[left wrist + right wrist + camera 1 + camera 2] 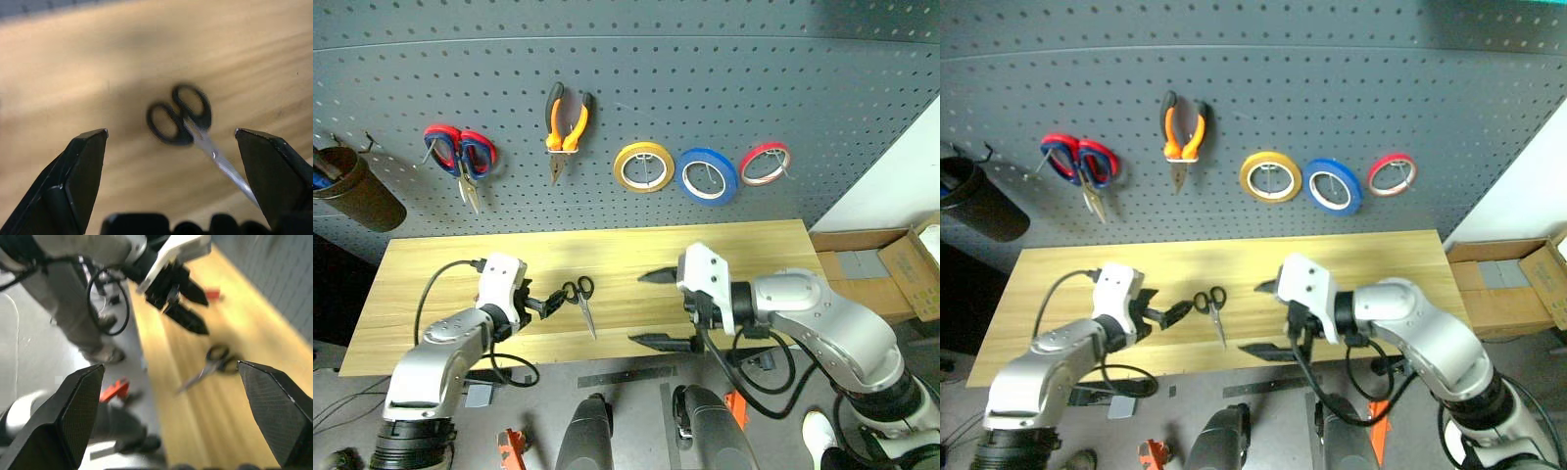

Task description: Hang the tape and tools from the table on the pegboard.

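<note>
Black scissors [581,297] flat on bench [431,284], handles just ahead of left gripper [551,301], jaws wide open, empty; blades angle toward front edge. Right gripper [658,308] jaws wide, empty, well apart from scissors

Open left claw [548,302] beside black-handled scissors [581,298] on table [431,284].

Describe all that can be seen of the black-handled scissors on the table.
The black-handled scissors are small, with two black oval finger loops and slim, shiny metal blades, closed to a point. They lie flat on the light wooden table, loops toward the pegboard. The open left gripper is beside the loops; contact cannot be told.
</note>
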{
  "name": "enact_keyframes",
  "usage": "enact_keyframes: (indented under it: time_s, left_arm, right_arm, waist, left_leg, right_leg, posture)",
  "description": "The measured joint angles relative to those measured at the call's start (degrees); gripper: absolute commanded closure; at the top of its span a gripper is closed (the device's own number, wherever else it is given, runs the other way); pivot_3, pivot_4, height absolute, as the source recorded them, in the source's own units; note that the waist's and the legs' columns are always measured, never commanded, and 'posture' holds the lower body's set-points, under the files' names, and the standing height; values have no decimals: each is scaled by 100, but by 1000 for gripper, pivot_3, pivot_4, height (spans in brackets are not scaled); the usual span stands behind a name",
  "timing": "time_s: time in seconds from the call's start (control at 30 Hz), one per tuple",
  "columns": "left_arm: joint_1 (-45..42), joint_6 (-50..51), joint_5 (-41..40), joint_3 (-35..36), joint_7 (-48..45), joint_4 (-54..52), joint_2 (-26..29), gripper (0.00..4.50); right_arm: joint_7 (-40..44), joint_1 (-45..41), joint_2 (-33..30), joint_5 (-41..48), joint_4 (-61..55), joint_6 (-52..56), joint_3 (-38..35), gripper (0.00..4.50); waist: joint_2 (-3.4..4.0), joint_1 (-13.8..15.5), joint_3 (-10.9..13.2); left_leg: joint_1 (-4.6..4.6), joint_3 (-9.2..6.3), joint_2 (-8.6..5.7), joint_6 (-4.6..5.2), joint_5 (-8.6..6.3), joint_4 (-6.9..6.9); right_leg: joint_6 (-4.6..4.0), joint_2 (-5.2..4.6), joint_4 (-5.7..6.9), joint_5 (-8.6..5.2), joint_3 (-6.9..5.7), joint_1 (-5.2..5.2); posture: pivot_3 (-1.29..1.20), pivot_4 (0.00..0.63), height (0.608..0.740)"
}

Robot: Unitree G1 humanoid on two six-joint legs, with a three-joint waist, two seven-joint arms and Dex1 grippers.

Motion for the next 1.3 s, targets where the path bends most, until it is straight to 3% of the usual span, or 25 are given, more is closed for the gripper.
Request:
enact_keyframes:
  time_s: [0.17, 0.33, 0.6, 0.93, 1.03, 1.13, 1.3]
  left_arm:
    - [116, 967, 167, -194, 1115, -286, -1269, 0]
    - [-296, 1214, 461, -129, 1860, -80, -1941, 0]
    - [-816, 1098, 765, 87, 2433, 675, -2477, 0]
    - [-1354, 807, 984, 187, 2695, 1304, -2739, 0]
    - [-1430, 786, 984, 272, 2708, 1399, -2800, 873]
    - [-1433, 798, 980, 354, 2703, 1409, -2817, 2036]
    - [-1428, 830, 942, 458, 2579, 1409, -2715, 3769]
  right_arm:
    - [-28, 99, -36, -1, -123, -18, 133, 19]
    - [-77, 111, -38, 5, -145, 10, 172, 19]
    - [-109, 106, -63, 13, -145, 100, 176, 19]
    - [-95, 107, -96, 128, -145, 200, 174, 19]
    - [-89, 107, -96, 273, -148, 315, 159, 0]
    - [-104, 86, -144, 307, -135, 355, 160, 0]
    - [-448, -129, -175, -199, 340, 266, 170, 0]
  waist:
    - [-13, -4, 21]
    - [-21, 5, 26]
    - [-42, 0, 48]
    - [-45, 16, 54]
    - [-45, 12, 54]
    - [-45, 10, 54]
    - [-45, 2, 54]
  left_leg:
    - [1, -8, -1, 0, 0, 3]
    - [2, -11, -5, -1, 1, 6]
    - [-3, -10, -7, -1, 1, 4]
    - [1, -10, -9, -1, 1, 5]
    - [1, -10, -9, -1, 1, 4]
    - [1, -10, -10, -1, 1, 5]
    - [3, -9, -11, -2, 2, 6]
  right_leg:
    - [2, 2, 1, 1, -7, 5]
    - [5, 2, 1, 3, -7, 12]
    - [5, 1, -7, 4, -7, 12]
    - [6, 0, -7, 4, -8, 16]
    - [6, 0, -7, 4, -8, 17]
    - [8, -2, -7, 4, -7, 17]
    - [11, -2, -8, 7, -8, 18]
  posture:
    - [-58, 315, 740]
    - [-70, 315, 740]
    - [-83, 316, 740]
    - [-99, 311, 740]
    - [-102, 308, 740]
    - [-99, 304, 740]
    - [-97, 301, 740]
